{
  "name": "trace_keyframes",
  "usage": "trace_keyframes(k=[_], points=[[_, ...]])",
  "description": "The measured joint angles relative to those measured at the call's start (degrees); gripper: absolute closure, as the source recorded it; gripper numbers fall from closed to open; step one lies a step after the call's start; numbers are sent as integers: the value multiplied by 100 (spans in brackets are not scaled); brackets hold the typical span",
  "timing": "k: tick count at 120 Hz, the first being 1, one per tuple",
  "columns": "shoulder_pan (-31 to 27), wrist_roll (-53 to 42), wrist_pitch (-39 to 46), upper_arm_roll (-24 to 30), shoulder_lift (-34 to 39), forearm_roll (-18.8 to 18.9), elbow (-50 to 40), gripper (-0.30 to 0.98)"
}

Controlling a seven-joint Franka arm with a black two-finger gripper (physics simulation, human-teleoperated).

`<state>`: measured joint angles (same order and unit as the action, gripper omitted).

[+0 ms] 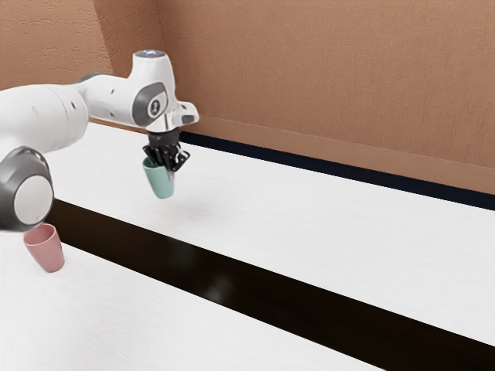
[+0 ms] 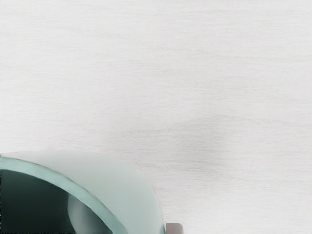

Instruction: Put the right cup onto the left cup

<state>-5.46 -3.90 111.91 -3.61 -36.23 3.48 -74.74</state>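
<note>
In the exterior view my gripper (image 1: 169,165) is shut on the wall of the green cup (image 1: 160,182), near its rim. That cup hangs slightly tilted, mouth up, and a faint shadow lies on the table beside it. Close below the hand in the wrist view, the green cup (image 2: 131,187) shows its rim and dark inside, with a small piece of a finger (image 2: 174,228) against its outer side. The pink cup (image 1: 46,250) stands upright at the exterior view's left, below the arm's large joint.
A dark glossy strip (image 1: 255,287) runs across the white table (image 1: 325,239), between the two cups. Behind the table's dark far edge (image 1: 325,168) rises a brown wall.
</note>
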Motion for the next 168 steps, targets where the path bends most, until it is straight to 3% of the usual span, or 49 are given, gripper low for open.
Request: trace_keyframes(k=[65,168], points=[[-267,156,20,-323,1721,208,-1796,78],[-414,346,-3,-1161,2586,274,-2973,78]])
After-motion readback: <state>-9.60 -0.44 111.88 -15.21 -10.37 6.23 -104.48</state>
